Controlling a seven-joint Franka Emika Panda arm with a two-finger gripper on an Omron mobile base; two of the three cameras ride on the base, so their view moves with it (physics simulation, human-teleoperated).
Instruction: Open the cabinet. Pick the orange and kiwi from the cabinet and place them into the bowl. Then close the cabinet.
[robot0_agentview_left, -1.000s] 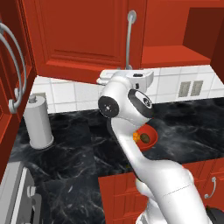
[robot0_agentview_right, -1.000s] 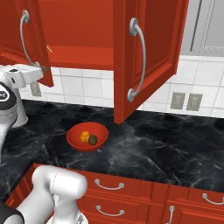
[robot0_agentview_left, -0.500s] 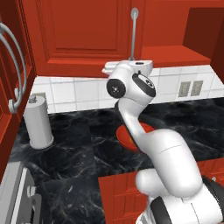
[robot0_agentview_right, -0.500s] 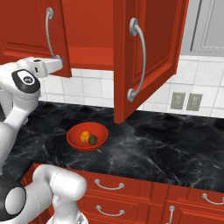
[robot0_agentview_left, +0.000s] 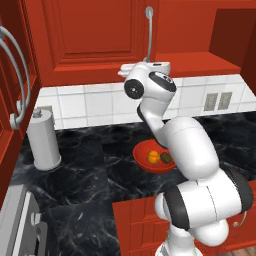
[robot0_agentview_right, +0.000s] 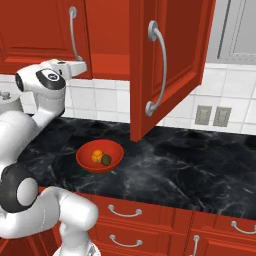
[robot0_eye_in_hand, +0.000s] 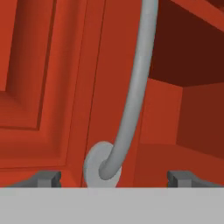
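Gripper (robot0_eye_in_hand: 113, 177) spread wide, fingertips flanking silver handle (robot0_eye_in_hand: 131, 96) base on left cabinet (robot0_agentview_left: 90, 40) door, touching nothing. Right door (robot0_agentview_right: 170, 65) swung open over black marble counter (robot0_agentview_right: 200, 165). Below cabinet, red bowl (robot0_agentview_right: 87, 161) holds orange (robot0_agentview_right: 97, 156) beside kiwi (robot0_agentview_right: 106, 160). Paper towel roll (robot0_agentview_left: 44, 140) stands left of bowl.

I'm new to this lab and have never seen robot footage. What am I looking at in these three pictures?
A white robot arm works in a simulated kitchen. Two pictures come from cameras behind it, left and right; the third looks out from its hand. On the black counter sits a red bowl holding an orange and a kiwi. The gripper, open and empty, is up at the handle of the cabinet. One door stands open.
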